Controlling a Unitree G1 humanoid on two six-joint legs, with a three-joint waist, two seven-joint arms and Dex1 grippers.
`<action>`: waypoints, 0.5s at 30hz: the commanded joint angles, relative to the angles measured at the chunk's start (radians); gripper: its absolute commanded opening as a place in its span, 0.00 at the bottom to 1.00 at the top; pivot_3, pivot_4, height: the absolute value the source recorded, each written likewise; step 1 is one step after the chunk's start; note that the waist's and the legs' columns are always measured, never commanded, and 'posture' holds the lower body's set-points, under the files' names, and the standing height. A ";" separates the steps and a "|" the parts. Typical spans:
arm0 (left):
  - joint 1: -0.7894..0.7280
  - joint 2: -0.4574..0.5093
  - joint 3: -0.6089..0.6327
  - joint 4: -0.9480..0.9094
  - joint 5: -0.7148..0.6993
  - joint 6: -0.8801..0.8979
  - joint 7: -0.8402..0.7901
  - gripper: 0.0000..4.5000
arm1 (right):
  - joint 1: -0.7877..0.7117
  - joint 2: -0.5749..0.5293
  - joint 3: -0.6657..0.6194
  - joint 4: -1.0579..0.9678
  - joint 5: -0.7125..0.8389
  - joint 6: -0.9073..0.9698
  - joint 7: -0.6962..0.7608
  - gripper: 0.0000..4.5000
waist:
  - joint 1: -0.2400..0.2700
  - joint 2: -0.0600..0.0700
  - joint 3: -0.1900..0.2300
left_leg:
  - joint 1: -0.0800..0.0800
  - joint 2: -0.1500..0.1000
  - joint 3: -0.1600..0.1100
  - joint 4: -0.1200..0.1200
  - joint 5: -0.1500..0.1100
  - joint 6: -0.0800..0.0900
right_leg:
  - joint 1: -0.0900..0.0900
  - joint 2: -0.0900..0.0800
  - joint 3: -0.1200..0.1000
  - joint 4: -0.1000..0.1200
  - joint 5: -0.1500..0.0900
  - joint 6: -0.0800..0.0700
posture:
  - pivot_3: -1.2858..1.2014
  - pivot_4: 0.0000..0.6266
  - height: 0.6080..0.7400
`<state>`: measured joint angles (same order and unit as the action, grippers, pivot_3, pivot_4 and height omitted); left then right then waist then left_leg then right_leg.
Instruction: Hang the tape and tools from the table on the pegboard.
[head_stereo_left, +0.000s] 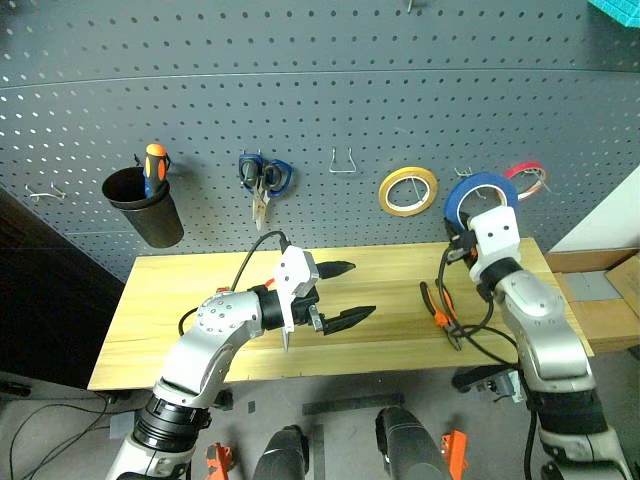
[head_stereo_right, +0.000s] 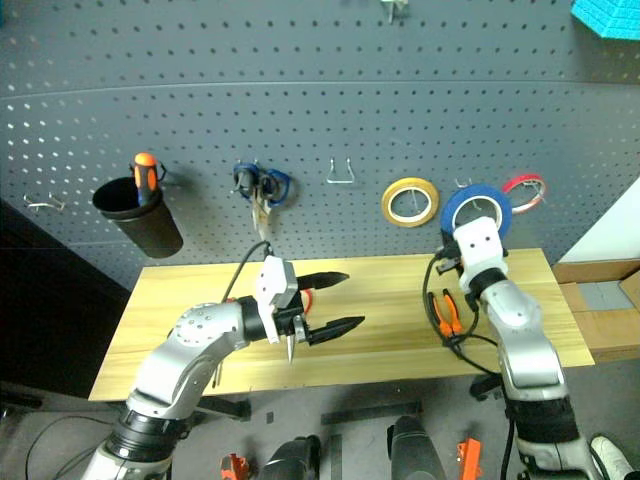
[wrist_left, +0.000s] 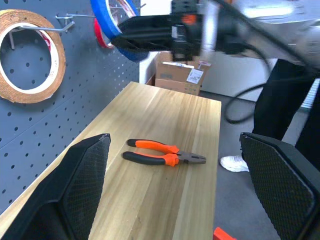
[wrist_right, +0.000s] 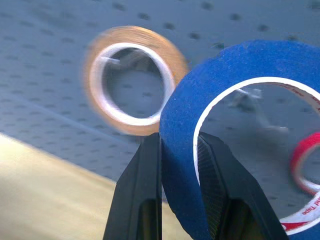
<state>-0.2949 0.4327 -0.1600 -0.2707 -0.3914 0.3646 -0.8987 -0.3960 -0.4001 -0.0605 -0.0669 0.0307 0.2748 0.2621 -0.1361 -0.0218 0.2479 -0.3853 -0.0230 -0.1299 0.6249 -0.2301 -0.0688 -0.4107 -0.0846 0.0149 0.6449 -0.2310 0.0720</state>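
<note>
Left eye view shows the right gripper (head_stereo_left: 470, 222) in the right half of the frame, raised before the pegboard (head_stereo_left: 300, 100), its two fingers clenched on the rim of the blue tape (head_stereo_left: 480, 193). The ring stands upright with its flat face toward the board, and its open centre is the part that must go over a hook. In the right wrist view a small metal hook (wrist_right: 250, 100) is visible through the hole of the ring, behind it, so I judge that the next move needs the ring to go straight toward the board and then a little down. The yellow tape (head_stereo_left: 408, 191) hangs just to the left of it and the red tape (head_stereo_left: 528, 176) just to the right, partly covered by the blue ring.

The left gripper (head_stereo_left: 345, 294) hangs over the middle of the table (head_stereo_left: 170, 300) with fingers spread wide and nothing between them. The pliers (head_stereo_left: 438, 308) lie on the table at lower right, nearer to the right arm. Whether the ring already touches the hook, I cannot tell.
</note>
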 joint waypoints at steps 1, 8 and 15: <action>-0.005 -0.004 -0.003 -0.028 0.001 -0.011 0.010 0.98 | -0.061 -0.020 -0.031 0.103 0.017 -0.086 0.032 0.15 | -0.002 0.000 0.000 | 0.000 0.000 0.000 0.000 0.000 0.000 | 0.000 0.000 0.000 0.000 0.000 0.000 | 0.43 0.31 1.00; 0.004 0.008 0.002 -0.022 0.009 -0.019 0.014 0.98 | -0.042 -0.020 -0.034 0.134 0.043 -0.109 0.072 0.44 | -0.002 0.000 0.000 | 0.000 0.000 0.000 0.001 0.000 0.000 | 0.000 0.000 0.001 0.000 0.000 0.000 | 0.43 0.32 1.00; 0.059 0.128 -0.012 0.035 0.109 -0.146 -0.068 0.98 | 0.180 -0.019 -0.037 -0.070 0.033 0.125 0.035 0.96 | -0.001 0.000 0.000 | 0.000 0.000 0.001 0.001 0.000 0.001 | 0.000 0.000 0.002 0.001 0.000 0.000 | 0.43 0.31 1.00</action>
<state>-0.2450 0.5381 -0.1697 -0.2431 -0.3092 0.2775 -0.9392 -0.2428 -0.4154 -0.0782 -0.0483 0.0599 0.3208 0.3140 -0.1373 -0.0214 0.2476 -0.3851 -0.0229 -0.1285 0.6260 -0.2305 -0.0682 -0.4110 -0.0843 0.0170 0.6456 -0.2310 0.0721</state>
